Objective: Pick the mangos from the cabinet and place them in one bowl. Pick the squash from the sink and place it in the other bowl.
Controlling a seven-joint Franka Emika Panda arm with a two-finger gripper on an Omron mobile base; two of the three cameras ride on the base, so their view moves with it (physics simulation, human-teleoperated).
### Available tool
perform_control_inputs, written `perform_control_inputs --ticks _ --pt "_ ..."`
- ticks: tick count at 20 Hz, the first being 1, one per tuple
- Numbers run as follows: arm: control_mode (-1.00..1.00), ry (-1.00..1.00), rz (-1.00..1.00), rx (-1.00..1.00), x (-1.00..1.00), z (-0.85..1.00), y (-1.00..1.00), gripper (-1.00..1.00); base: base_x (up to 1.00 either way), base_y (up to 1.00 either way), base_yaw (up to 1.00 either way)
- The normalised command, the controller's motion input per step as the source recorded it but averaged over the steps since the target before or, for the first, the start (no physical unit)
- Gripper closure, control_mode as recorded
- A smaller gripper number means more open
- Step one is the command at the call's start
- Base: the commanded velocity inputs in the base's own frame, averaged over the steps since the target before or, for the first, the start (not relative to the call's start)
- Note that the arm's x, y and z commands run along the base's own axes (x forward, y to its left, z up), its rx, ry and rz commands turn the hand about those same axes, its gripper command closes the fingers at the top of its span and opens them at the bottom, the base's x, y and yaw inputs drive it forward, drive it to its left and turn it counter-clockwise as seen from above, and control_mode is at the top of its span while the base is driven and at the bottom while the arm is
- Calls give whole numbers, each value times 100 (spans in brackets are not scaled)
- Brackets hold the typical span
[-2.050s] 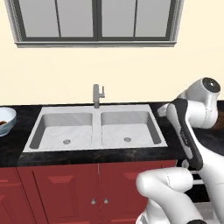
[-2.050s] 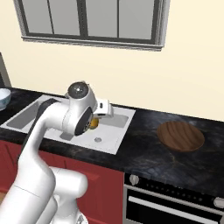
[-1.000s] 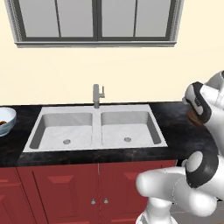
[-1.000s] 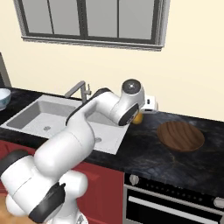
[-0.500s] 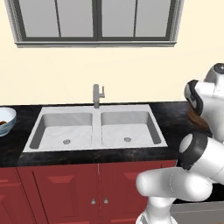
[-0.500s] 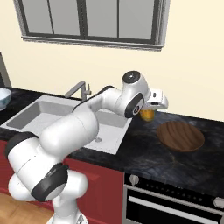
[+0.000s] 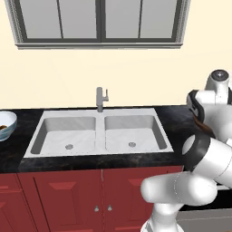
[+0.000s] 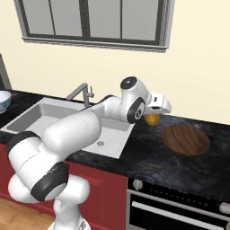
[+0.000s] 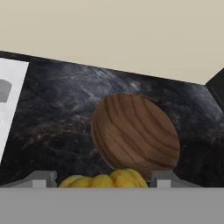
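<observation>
You have the squash [image 8: 153,118] in the gripper [image 8: 155,116]: in the right base view it hangs yellow-orange under the hand, above the black counter [image 8: 148,155] between the sink [image 8: 54,120] and the wooden bowl [image 8: 185,139]. In the hand view the lumpy yellow squash [image 9: 103,180] sits between the two grey fingers [image 9: 40,179], which stand wide apart on either side of it, clamped on its flanks. Past it you look down on the wooden bowl [image 9: 134,136], brown and round with a grain pattern, resting on the black stone counter [image 9: 57,113]; a pale corner of the sink [image 9: 9,98] shows at the left edge. From the left base view you see the double sink [image 7: 99,134] with both basins bare, the grey faucet [image 7: 101,99] upright behind the divider, and the pale bowl [image 7: 6,125] at the far left edge of the counter [image 7: 18,156], with something brownish inside that you cannot make out. The arm [image 7: 213,118] rises at the right. Below run the red cabinet doors [image 7: 63,197]; above, a grey-framed window [image 7: 99,22].
</observation>
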Motion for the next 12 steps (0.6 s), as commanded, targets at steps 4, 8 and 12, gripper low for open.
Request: perform_control_inputs --ticks 4,8,12 --pt "-100 0 0 0 22 -20 -50 100 0 0 0" --pt "-100 0 0 3 17 -13 -55 100 0 0 0" --pt "-100 0 0 8 20 -16 -61 100 0 0 0"
